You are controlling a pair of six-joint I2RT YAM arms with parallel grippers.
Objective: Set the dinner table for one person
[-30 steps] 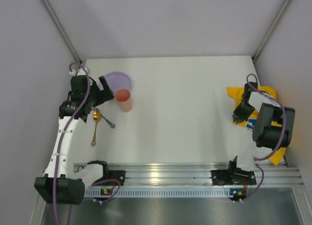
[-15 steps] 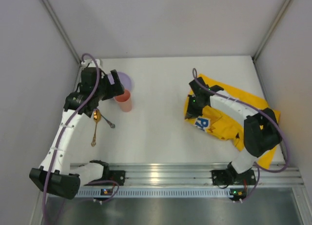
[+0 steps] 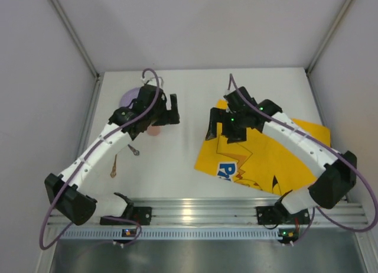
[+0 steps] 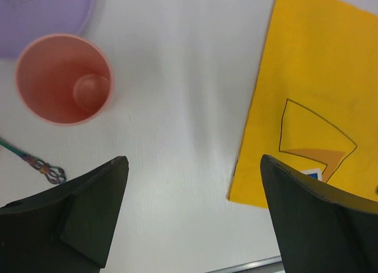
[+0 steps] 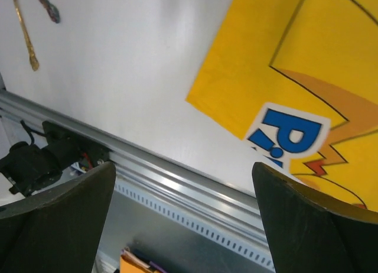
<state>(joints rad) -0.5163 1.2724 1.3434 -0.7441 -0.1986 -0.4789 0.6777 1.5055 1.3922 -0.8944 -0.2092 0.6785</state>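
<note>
Dinner table (image 3: 195,87): white top filling the scene beyond the near aluminium rail (image 3: 195,211), with a yellow mat (image 3: 266,161) lying flat on its right half and a pink cup (image 4: 63,78) just beside a purple plate (image 4: 41,16) at far left. Left gripper (image 4: 194,166) hovers between cup and mat, right gripper (image 5: 183,169) over the mat's near-left edge, each with fingers spread wide.

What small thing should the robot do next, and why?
Probably swing the left gripper toward the round purple plate and grasp its rim: the yellow cartoon-printed cloth mat lies spread flat and bare, this gripper hangs open and empty, and the plate lies just beyond the cup.
</note>
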